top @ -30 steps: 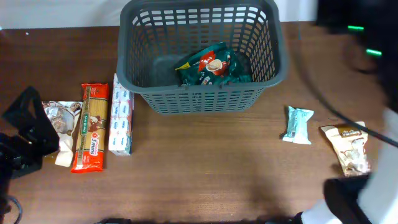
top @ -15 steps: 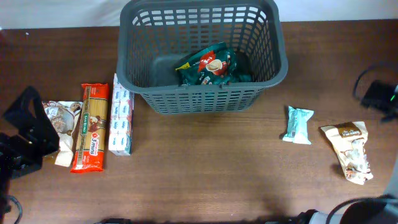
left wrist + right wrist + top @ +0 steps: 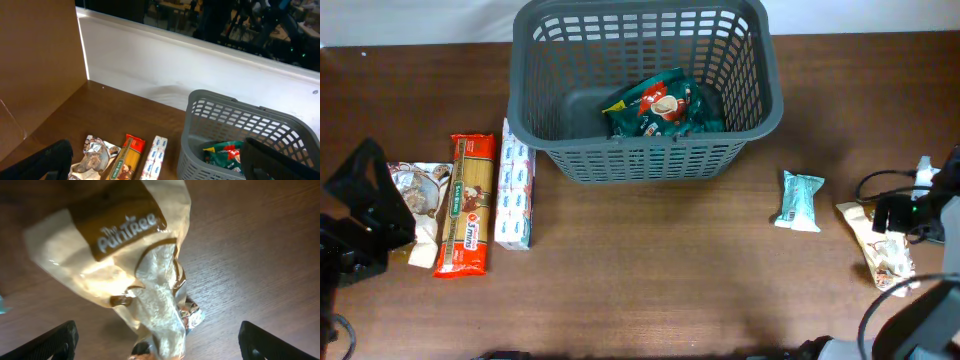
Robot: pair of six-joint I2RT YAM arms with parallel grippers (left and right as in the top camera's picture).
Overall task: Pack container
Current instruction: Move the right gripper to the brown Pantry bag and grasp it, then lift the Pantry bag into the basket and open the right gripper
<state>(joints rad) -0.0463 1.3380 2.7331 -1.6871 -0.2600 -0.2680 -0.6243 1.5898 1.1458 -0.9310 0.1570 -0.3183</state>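
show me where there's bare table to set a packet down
Widest free patch: the table in front of the basket, between the blue-white box and the teal pouch. The basket's left half is bare too. Crowded: left of that box, packets lie side by side.

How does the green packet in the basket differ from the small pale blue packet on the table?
Colour: the green packet is dark green with red print, while the pale blue packet is light, nearly white.
Place: the green packet lies inside the container, while the pale blue packet lies on the table outside it.
Size: the green packet looks larger than the pale blue packet.
Both are soft packets.
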